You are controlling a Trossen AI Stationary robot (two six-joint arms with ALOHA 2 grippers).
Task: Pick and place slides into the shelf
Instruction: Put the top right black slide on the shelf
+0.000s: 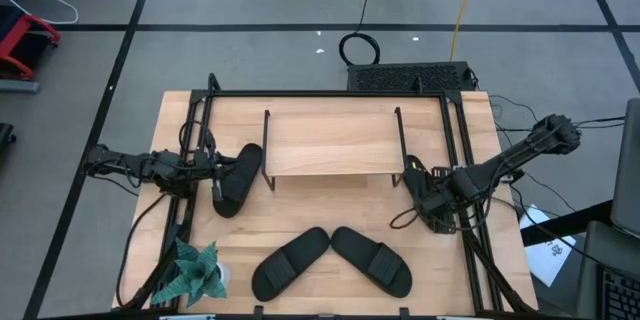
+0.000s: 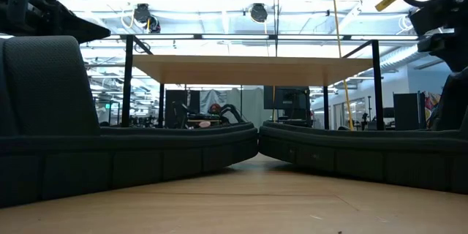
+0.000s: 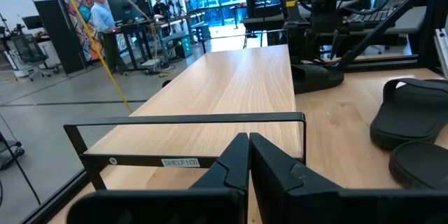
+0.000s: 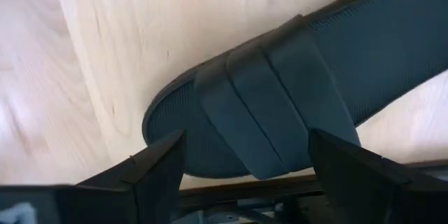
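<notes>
Your right gripper (image 4: 241,157) hangs wide open over a slide (image 4: 280,105) — your left gripper (image 3: 248,155), fingers pinched together, faces the shelf (image 3: 231,84).

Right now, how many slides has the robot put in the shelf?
None looks done: nothing shows on the shelf. In hand: the right claw is open over one slide. The left claw, shut, is beside another slide at the shelf's left end. Left to do: all four, including the two front slides.
</notes>
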